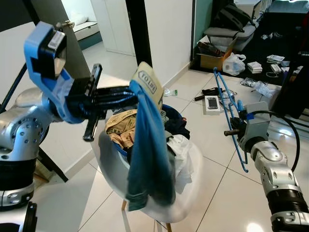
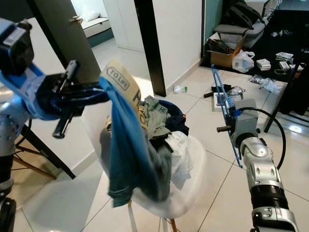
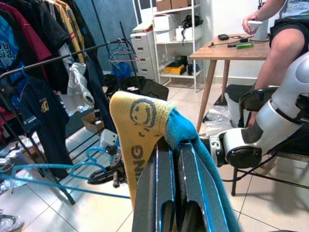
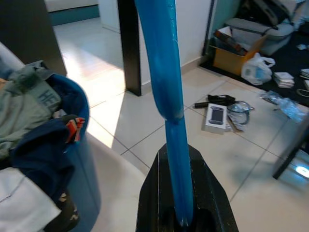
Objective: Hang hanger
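Note:
My left gripper (image 1: 126, 94) is shut on a teal garment (image 1: 147, 145) with a yellow printed waistband, which hangs over a pile of clothes. The left wrist view shows the black fingers (image 3: 164, 183) pinching that waistband (image 3: 140, 121). My right gripper (image 1: 235, 131) is shut on a thin blue hanger (image 1: 227, 108), held upright at the right, apart from the garment. In the right wrist view the hanger's bar (image 4: 164, 72) rises from between the closed fingers (image 4: 154, 198). A clothes rack (image 3: 48, 60) with hung shirts stands in the left wrist view.
A white chair (image 1: 190, 193) carries a blue basket (image 1: 176, 112) heaped with clothes. A cardboard box (image 1: 212, 58), a plastic bag (image 1: 233, 64) and loose clutter lie on the floor at the back right. A person (image 3: 282, 38) sits at a wooden table (image 3: 227, 48).

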